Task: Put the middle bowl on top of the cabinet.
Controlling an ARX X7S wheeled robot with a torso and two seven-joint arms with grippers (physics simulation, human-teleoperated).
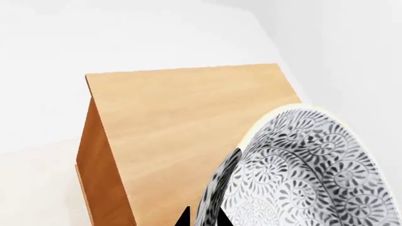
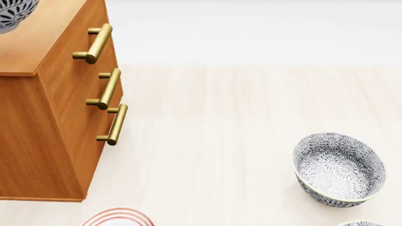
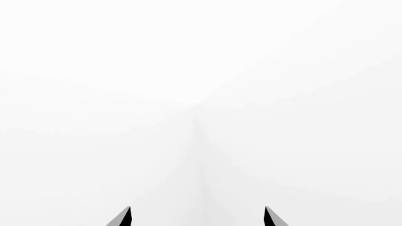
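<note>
The middle bowl [image 1: 314,174], patterned grey-blue and white with a cream rim, is held by its wall between the two dark fingertips of my left gripper [image 1: 202,217], which is shut on it. It hangs over the light wooden top of the cabinet [image 1: 188,122]. In the head view the bowl [image 2: 12,14] shows at the far left corner, over the cabinet [image 2: 56,117] top; whether it touches the wood I cannot tell. My right gripper [image 3: 197,217] is open and holds nothing, facing bare white walls.
The cabinet's three brass handles [image 2: 103,87] face right. A look-alike bowl [image 2: 339,169] stands on the pale floor at the right, with another bowl's rim [image 2: 361,223] at the bottom edge. A white plate with red rings [image 2: 118,217] lies near the cabinet's foot.
</note>
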